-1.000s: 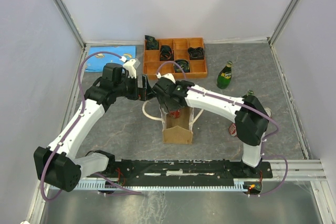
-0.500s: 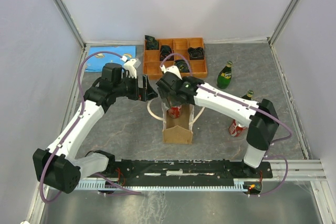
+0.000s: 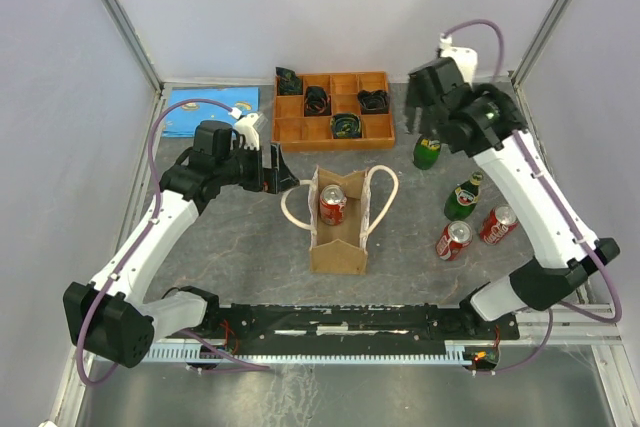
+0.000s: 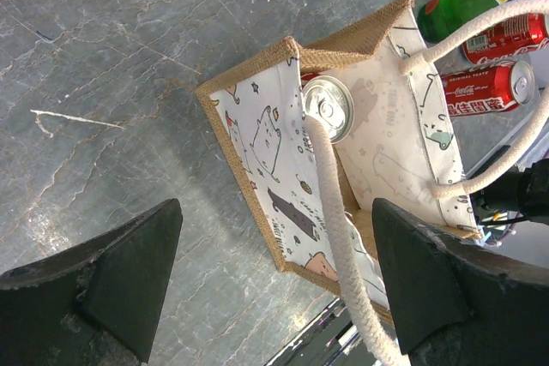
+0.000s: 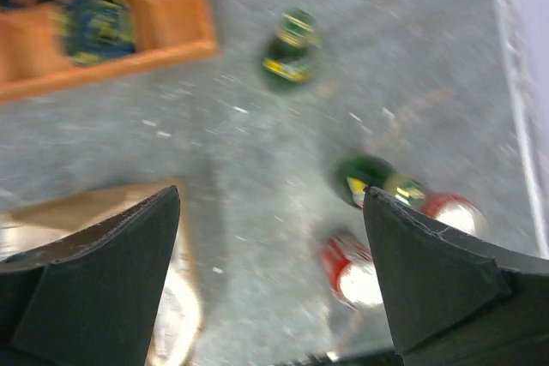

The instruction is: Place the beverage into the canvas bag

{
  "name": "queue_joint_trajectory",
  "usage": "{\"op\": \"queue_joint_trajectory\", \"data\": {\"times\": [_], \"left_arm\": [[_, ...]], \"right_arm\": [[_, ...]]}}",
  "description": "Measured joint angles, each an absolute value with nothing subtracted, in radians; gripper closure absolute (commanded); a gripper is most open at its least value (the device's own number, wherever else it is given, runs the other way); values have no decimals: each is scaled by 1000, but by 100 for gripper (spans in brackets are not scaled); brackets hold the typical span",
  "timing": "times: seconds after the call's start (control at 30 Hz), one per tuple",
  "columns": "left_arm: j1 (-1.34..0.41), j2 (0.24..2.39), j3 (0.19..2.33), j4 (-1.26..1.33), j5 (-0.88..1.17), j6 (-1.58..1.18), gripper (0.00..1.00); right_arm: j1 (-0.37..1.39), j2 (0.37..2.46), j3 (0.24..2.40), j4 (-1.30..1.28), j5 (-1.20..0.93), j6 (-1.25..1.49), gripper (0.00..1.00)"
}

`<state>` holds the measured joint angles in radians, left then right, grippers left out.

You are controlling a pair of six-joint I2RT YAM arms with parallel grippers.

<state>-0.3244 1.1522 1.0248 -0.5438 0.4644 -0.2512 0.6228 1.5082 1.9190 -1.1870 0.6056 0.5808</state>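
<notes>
While the red can (image 3: 332,205) stands upright inside the canvas bag (image 3: 338,247) mid-worktop (image 3: 230,237), both pincers are spread, holding nothing; left pincer (image 3: 283,169) sits just beside the bag's left rope handle (image 3: 290,209); right pincer (image 3: 418,125) hangs over the far green bottle (image 3: 428,150) by the orange tray (image 3: 310,139), well apart from the bag.

Soft, even light, faint shadows on the grey table (image 3: 240,247); the right wrist view is motion-blurred, the other two sharp.
</notes>
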Motion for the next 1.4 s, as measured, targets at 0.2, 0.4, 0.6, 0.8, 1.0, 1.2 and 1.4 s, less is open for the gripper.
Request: {"op": "queue_joint_trajectory", "data": {"times": [0.2,0.4,0.6,0.8,1.0,1.2,1.4], "left_arm": [[-324,1152,1023,-544,465,-251,4],[-324,1161,1019,-544,466,-251,4],[-324,1178,1019,-544,466,-250,4],[-324,1180,1019,-544,466,-250,4],[-325,1180,1019,-544,466,-250,4],[-324,1180,1019,-544,466,-250,4],[-325,1180,1019,-544,466,-249,4]], "right_arm": [[474,1379,1699,-1399,569,649,7],[409,1223,1407,-1467,489,712,7],[355,1218,1248,-1412,409,721,7],[286,1219,1122,-1316,328,714,7],[247,1234,1057,-1237,264,698,7],[241,1265,1001,-1183,225,686,7],[235,1265,958,-1136,219,684,12]]}}
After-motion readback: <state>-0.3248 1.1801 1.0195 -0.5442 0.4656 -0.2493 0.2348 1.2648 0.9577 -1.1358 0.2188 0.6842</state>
